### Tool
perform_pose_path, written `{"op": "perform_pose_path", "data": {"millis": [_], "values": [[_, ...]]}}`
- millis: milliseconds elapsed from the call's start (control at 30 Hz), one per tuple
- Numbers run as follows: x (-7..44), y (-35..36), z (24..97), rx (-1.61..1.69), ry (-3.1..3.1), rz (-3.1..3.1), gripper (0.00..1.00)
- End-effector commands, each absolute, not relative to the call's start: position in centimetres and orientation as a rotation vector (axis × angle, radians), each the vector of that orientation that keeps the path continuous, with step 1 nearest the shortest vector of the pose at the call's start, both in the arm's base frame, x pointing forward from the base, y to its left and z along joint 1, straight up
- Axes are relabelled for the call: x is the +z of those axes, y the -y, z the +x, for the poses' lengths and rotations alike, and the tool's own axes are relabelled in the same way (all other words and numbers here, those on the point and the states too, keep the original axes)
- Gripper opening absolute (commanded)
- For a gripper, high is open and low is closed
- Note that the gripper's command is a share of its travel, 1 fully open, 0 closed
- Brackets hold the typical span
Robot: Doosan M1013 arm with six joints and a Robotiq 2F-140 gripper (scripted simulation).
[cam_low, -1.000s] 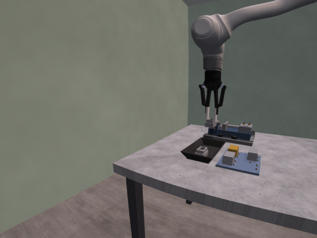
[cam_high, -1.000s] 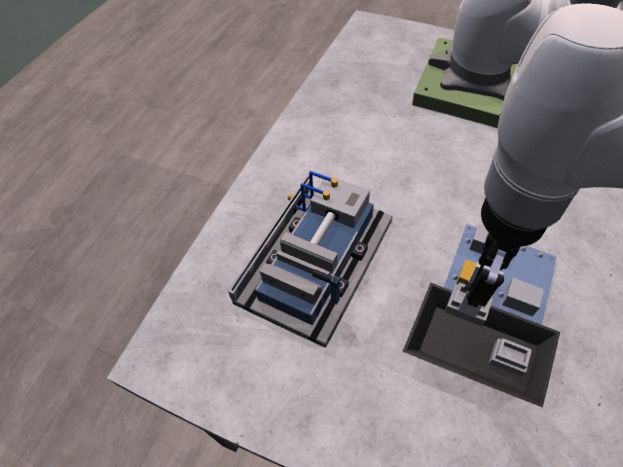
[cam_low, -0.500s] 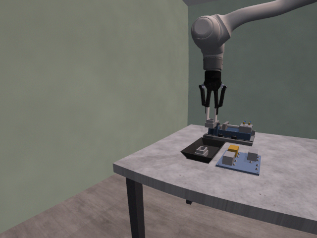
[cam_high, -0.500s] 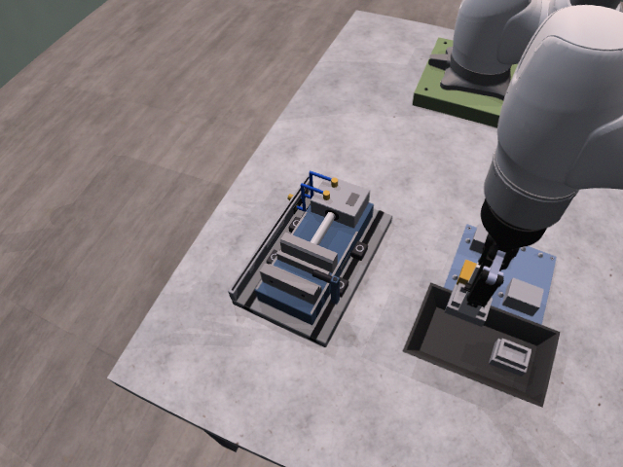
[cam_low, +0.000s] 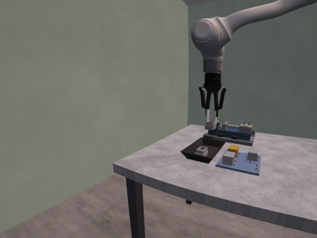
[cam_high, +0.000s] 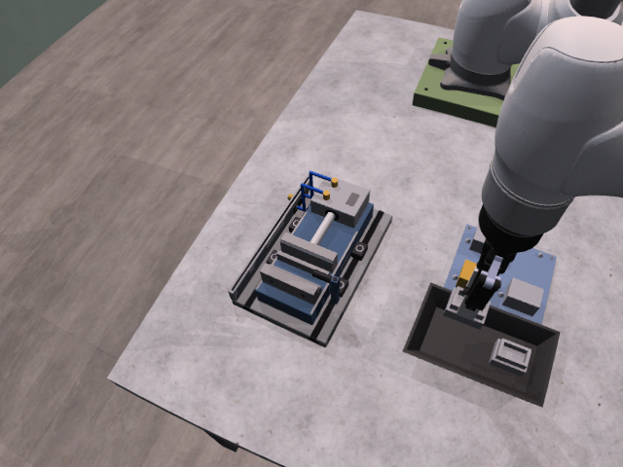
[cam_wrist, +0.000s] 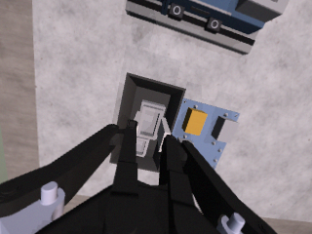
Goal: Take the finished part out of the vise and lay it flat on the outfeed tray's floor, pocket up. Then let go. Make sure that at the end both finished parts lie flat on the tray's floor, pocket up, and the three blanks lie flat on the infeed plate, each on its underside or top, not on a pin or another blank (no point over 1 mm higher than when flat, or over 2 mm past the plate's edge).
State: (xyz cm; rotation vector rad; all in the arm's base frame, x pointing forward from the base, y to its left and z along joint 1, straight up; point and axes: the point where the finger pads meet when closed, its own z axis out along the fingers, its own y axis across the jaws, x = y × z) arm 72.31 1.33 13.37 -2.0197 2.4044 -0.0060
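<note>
My gripper (cam_high: 478, 294) is shut on the finished part (cam_high: 458, 305), a small light grey block with a stepped base. It hangs well above the table, over the end of the dark outfeed tray (cam_high: 480, 341) nearest the vise. In the exterior view the gripper (cam_low: 212, 113) holds the part (cam_low: 211, 125) high above the tray (cam_low: 202, 152). In the wrist view the part (cam_wrist: 148, 121) sits between my fingers, with the tray below. The vise (cam_high: 311, 251) stands left of the tray, nothing between its jaws.
Another grey part with a pocket (cam_high: 510, 355) lies on the tray floor at its near right. A blue fixture plate (cam_high: 503, 274) with a yellow block (cam_high: 467, 271) and a grey block (cam_high: 523, 296) lies behind the tray. The arm's green base plate (cam_high: 453, 95) is at the back.
</note>
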Motion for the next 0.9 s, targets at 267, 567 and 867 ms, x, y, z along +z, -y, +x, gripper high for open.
{"op": "perform_pose_path", "data": {"millis": [267, 567, 867], "values": [[12.0, -1.3, 72.3, -0.006, -2.404, -2.020, 0.00], [10.2, -1.3, 72.3, -0.006, -2.404, -2.020, 0.00], [8.7, -1.3, 72.3, -0.006, -2.404, -2.020, 0.00]]}}
